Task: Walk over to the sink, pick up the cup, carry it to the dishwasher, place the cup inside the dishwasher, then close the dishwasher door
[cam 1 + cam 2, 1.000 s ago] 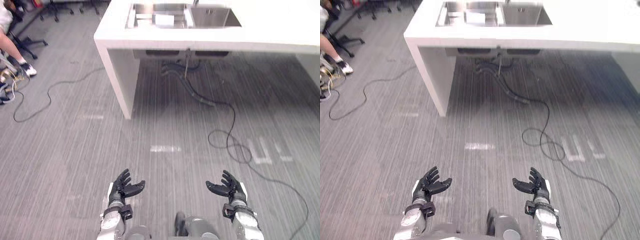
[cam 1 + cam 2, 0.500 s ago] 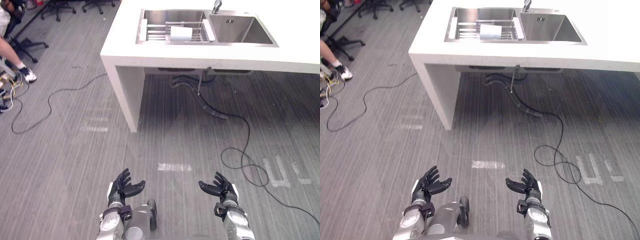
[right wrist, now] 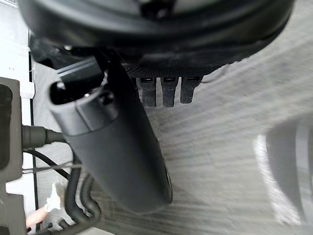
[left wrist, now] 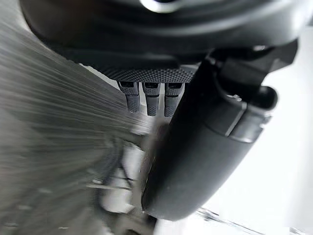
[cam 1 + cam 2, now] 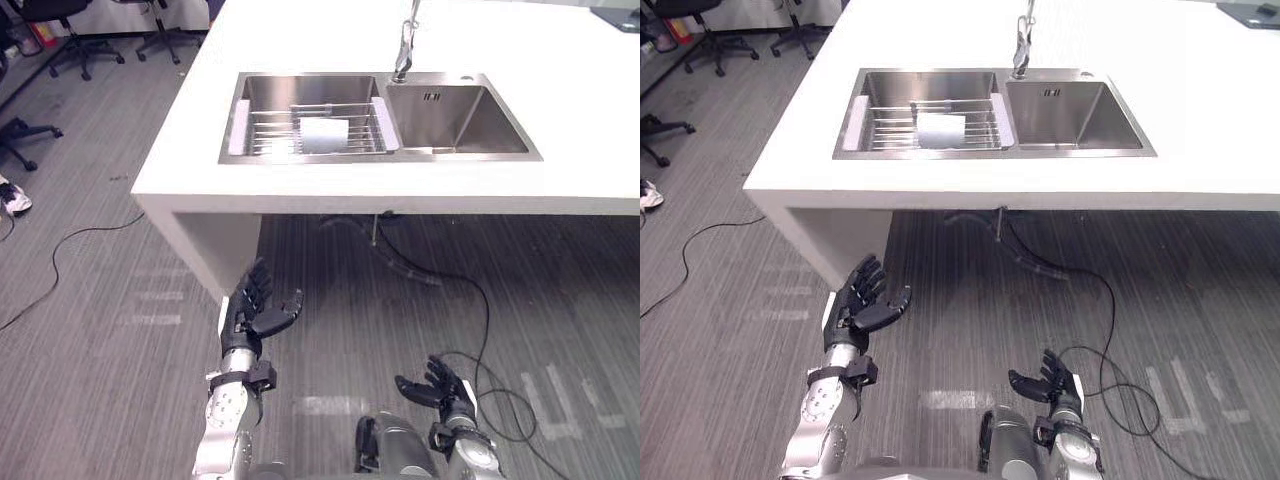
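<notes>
A white cup (image 5: 323, 135) lies on its side on the wire rack (image 5: 276, 133) in the left basin of the steel sink (image 5: 470, 120), set in a white counter (image 5: 560, 190). My left hand (image 5: 253, 308) is raised in front of the counter's left leg, fingers straight and spread, holding nothing. Low over the floor at the lower right is my right hand (image 5: 437, 387), also open and empty. Both hands are well short of the cup.
A tap (image 5: 405, 45) stands behind the divider between the basins. Hoses and a black cable (image 5: 470, 300) run under the counter and loop over the grey floor. Office chairs (image 5: 70, 25) stand at the far left.
The view has moved closer to the sink and now looks down on it. My left hand has risen toward the counter; my right hand stays low.
</notes>
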Motion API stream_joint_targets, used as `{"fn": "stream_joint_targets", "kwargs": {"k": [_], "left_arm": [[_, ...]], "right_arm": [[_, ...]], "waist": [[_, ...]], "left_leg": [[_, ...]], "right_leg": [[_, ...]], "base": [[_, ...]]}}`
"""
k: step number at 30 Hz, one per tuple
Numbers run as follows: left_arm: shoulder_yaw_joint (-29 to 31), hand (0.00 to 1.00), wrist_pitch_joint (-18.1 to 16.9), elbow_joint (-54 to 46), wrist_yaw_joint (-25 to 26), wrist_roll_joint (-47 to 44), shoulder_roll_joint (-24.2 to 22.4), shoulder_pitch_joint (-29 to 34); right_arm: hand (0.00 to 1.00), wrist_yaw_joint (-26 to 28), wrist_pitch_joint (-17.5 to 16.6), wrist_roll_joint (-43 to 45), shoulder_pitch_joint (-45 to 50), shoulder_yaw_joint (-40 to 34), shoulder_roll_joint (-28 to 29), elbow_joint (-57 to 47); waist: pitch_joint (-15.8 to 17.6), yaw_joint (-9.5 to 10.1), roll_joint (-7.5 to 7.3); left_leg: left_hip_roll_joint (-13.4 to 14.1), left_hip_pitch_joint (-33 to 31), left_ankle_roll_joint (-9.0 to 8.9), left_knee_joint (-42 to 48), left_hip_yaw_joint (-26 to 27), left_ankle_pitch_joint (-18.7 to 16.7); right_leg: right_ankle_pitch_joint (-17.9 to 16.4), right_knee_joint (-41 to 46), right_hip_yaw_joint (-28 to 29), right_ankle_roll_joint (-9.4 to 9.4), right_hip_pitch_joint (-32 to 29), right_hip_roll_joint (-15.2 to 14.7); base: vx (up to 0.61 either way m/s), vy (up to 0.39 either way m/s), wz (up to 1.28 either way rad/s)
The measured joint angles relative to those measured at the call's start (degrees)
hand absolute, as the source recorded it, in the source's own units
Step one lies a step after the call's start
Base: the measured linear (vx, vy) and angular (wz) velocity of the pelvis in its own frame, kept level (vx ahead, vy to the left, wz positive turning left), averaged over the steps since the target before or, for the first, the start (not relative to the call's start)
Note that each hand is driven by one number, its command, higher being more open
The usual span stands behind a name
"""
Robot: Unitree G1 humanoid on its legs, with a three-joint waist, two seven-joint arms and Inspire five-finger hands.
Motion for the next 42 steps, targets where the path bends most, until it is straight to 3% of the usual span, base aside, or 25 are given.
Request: {"fn": "stream_joint_targets", "kwargs": {"k": [1, 3, 5, 7, 10, 11, 12, 13, 16, 19, 20, 21, 22, 24, 26, 28, 29, 30, 31, 33, 35, 38, 40, 42], "left_arm": [[-0.21, 0.90, -0.02, -1.31, 0.10, 0.00, -0.30, 0.07], [-2.33, 0.90, -0.85, -7.43, 0.84, 0.00, -0.42, 0.29], [-3.39, 0.90, -2.66, -12.37, 1.16, -0.03, -0.40, 0.36], [-3.32, 0.90, -4.20, -15.73, 1.30, -0.47, -0.42, 0.36], [-2.64, 0.90, -7.06, -21.02, 1.51, -1.05, -0.53, 0.53], [-2.39, 0.90, -7.59, -21.84, 1.45, -1.04, -0.91, 0.68], [-1.39, 0.90, -8.28, -21.76, 1.35, -1.03, -0.21, 0.75], [-0.89, 0.90, -8.20, -21.43, 1.57, -1.04, -0.18, 0.81], [0.35, 0.90, -8.07, -21.18, 2.52, -1.01, 0.20, 1.92], [-0.46, 0.90, -7.84, -21.19, 2.55, -0.38, 1.24, 2.94], [-1.17, 0.90, -7.45, -21.21, 2.61, 0.28, 2.06, 3.01], [-2.48, 0.90, -7.08, -21.25, 2.61, 0.59, 3.24, 3.00], [-3.24, 0.90, -6.88, -21.25, 2.61, 1.06, 3.96, 3.03], [-5.53, 0.90, -6.48, -21.45, 2.53, 2.56, 4.89, 2.98], [-5.81, 0.90, -6.49, -21.64, 2.49, 3.75, 4.89, 2.58], [-5.71, 0.90, -6.49, -21.62, 2.52, 4.58, 4.84, 2.29], [-5.71, 0.90, -6.48, -21.56, 2.49, 4.95, 4.95, 1.96], [-5.68, 0.90, -6.00, -19.98, 2.44, 5.83, 4.49, 1.14], [-5.87, 0.90, -5.33, -19.39, 2.35, 6.34, 4.03, 0.99], [-5.97, 0.90, -4.30, -18.70, 1.74, 8.88, 3.23, -0.26], [-6.06, 0.90, -3.78, -18.55, 0.84, 10.20, 3.33, -1.73], [-5.81, 0.90, -3.78, -18.52, 0.50, 10.36, 3.43, -2.84], [-4.73, 0.90, -3.77, -18.53, 0.48, 11.87, 4.81, -3.43], [-4.66, 0.90, -3.65, -18.54, -0.06, 15.13, 6.02, -5.79]], "right_arm": [[0.90, 0.00, -0.02, 0.00, 0.18, 0.04, -0.04, -0.18], [0.90, -0.25, -0.48, 0.08, 1.67, 0.33, 0.01, -1.32], [0.90, -0.40, -0.84, 0.10, 2.51, 0.42, 0.00, -2.40], [0.90, -0.46, -0.84, 0.14, 2.76, 0.39, -0.01, -2.38], [0.90, -0.75, -0.80, 0.38, 4.22, 0.33, -0.20, -2.17], [0.90, -0.75, -0.80, 0.39, 4.44, 0.23, -0.81, -2.06], [0.90, -0.49, -0.63, 0.38, 2.89, 0.65, -0.50, 0.22], [0.90, -0.21, -0.48, 0.40, 2.63, 0.77, -0.24, 0.85], [0.90, 0.39, -0.72, 0.34, -0.81, 0.95, 0.06, 4.12], [0.90, 0.61, -0.76, 0.19, -1.45, 0.95, 0.08, 4.23], [0.90, 0.80, -0.80, -0.20, -1.71, 0.95, 0.11, 4.51], [0.90, 0.94, -0.79, -0.57, -1.65, 0.94, 0.32, 5.10], [0.90, 1.00, -0.77, -0.72, -1.20, 0.94, 0.52, 5.42], [0.90, 1.45, -0.57, -0.75, 1.12, 1.00, 1.21, 5.57], [0.90, 1.58, -0.55, -0.75, 1.66, 0.99, 1.75, 5.55], [0.90, 1.71, -0.55, -0.75, 1.82, 0.99, 1.94, 5.43], [0.90, 1.85, -0.56, -0.75, 2.36, 0.99, 2.07, 4.79], [0.90, 2.06, -0.34, -0.73, 2.61, 0.91, 1.34, 4.82], [0.90, 2.07, -0.25, -0.72, 2.77, 0.80, 0.90, 4.72], [0.90, 2.51, -0.31, -0.69, 2.54, 0.45, -0.17, 3.77], [0.90, 2.58, -0.32, -0.60, 2.49, -0.05, -0.91, 3.70], [0.90, 2.94, -0.36, -0.27, 4.08, 0.03, -1.61, 2.52], [0.90, 4.23, -0.53, -0.01, 5.55, 0.88, -1.24, 2.15], [0.90, 5.22, -0.50, 0.01, 5.98, 1.01, -0.70, 2.16]], "waist": [[0.12, 0.02, 0.18], [0.18, 1.02, 0.50], [0.14, 1.78, 0.70], [0.14, 2.28, 0.75], [-0.37, 3.11, 1.60], [-1.02, 3.33, 2.58], [-1.37, 3.63, 1.71], [-1.79, 3.56, 0.84], [-1.90, 4.67, -0.46], [-2.06, 5.14, -0.86], [-2.02, 4.89, -1.15], [-2.09, 4.32, -1.92], [-2.07, 3.84, -2.22], [-2.37, 2.38, -2.73], [-2.46, 1.45, -2.85], [-2.67, 0.84, -3.14], [-3.04, 0.55, -3.80], [-3.46, -0.12, -2.43], [-3.99, 0.15, -1.72], [-4.36, 0.15, -1.09], [-4.27, -0.06, -0.76], [-3.80, 0.30, 0.00], [-4.50, 1.05, 0.68], [-5.04, 1.65, 0.73]], "left_leg": [[0.85, -2.15, -0.08, 6.00, -0.69, 2.86], [3.07, -10.61, -0.88, 23.92, -2.16, 3.34], [4.41, -16.10, -0.10, 27.52, -1.42, 2.81], [5.08, -19.25, 0.12, 26.87, -0.99, 1.92], [2.72, -22.26, 1.41, 10.88, 1.53, 0.33], [1.02, -21.39, 1.79, -0.56, 1.22, 3.37], [-0.57, -19.99, 3.53, -2.90, 2.60, 6.30], [-1.67, -19.61, 3.94, -3.87, 2.97, 6.30], [-3.35, -19.08, 5.60, -2.42, 5.04, 3.07], [-3.66, -16.90, 5.60, -2.88, 7.31, 0.74], [-3.91, -15.08, 5.22, -3.71, 8.63, -0.52], [-4.67, -12.80, 5.74, -4.68, 9.52, -1.08], [-4.89, -11.47, 6.61, -4.99, 9.56, -1.55], [-4.46, -7.01, 6.12, -5.98, 9.52, -3.08], [-3.55, -5.17, 4.85, -6.51, 9.42, -4.00], [-2.07, -3.89, 2.41, -6.33, 9.16, -4.82], [-1.45, -3.72, 0.58, -5.06, 8.34, -5.93], [0.00, -4.12, -0.96, -3.46, 5.97, -7.17], [0.54, -4.07, -1.03, -4.33, 4.98, -6.93], [0.67, -1.32, -1.14, -9.79, 3.88, -4.85], [1.40, -0.43, -1.71, -10.44, 3.61, -3.33], [3.59, -3.53, -1.75, 0.85, 2.34, -1.51], [4.75, -7.66, -0.24, 10.34, 1.29, 3.45], [4.40, -8.25, -0.11, 9.62, 1.08, 4.93]], "right_leg": [[-0.01, -1.83, -0.13, -0.02, 2.30, 0.47], [-0.06, -7.57, -0.03, -0.10, 9.75, 1.14], [-0.42, -10.32, 0.22, -0.03, 13.28, 1.16], [-1.31, -11.10, 0.53, 1.10, 14.83, 0.91], [-3.99, -10.90, 0.65, 4.35, 17.58, -1.48], [-5.44, -9.90, 1.03, 6.04, 17.58, -1.89], [-7.19, -8.95, 4.67, 7.20, 17.34, -2.59], [-7.13, -9.82, 6.28, 7.10, 17.40, -3.01], [-6.20, -14.03, 11.14, 8.18, 19.17, -4.40], [-6.16, -9.99, 13.18, 8.40, 17.96, -5.07], [-5.72, -0.86, 13.71, 11.18, 14.11, -5.69], [-3.31, 10.69, 13.83, 16.47, 9.10, -6.95], [-2.64, 15.28, 13.90, 17.20, 7.31, -7.65], [-4.46, 22.79, 11.87, 13.44, 2.13, -8.05], [-6.00, 21.44, 9.61, 10.50, -1.94, -8.01], [-6.60, 14.93, 7.36, 8.66, -4.46, -7.52], [-3.37, 5.79, 6.91, 5.84, -4.36, -6.88], [-1.01, 4.41, 5.55, 5.78, -2.99, -5.36], [-1.24, 3.89, 5.21, 5.32, -2.63, -4.53], [-2.08, 2.99, 4.59, 3.85, -1.83, -3.37], [-2.28, 1.51, 3.24, 3.54, 0.38, -2.94], [-2.43, -2.59, 1.45, 3.50, 5.89, -2.19], [-2.33, -5.51, 0.98, 3.66, 9.37, -2.08], [-1.27, -8.03, 0.50, 3.57, 10.22, -2.16]], "base": [[0.39, -0.165, -0.02], [0.30, -0.088, -0.06], [0.25, 0.003, -0.06], [0.25, 0.107, -0.09], [0.25, 0.222, 0.05], [0.27, 0.287, -0.02], [0.32, 0.319, -0.03], [0.31, 0.279, 0.02], [0.23, 0.164, -0.15], [0.17, 0.099, -0.43], [0.21, 0.097, -0.47], [0.22, 0.071, -0.33], [0.21, -0.004, -0.07], [0.25, -0.062, 0.04], [0.27, -0.147, -0.01], [0.33, -0.259, 0.03], [0.41, -0.317, 0.26], [0.35, -0.265, 0.25], [0.30, -0.204, 0.10], [0.27, -0.187, -0.06], [0.16, -0.100, 0.20], [0.11, -0.054, 0.27], [0.08, 0.022, 0.16], [0.09, 0.013, 0.17]]}}
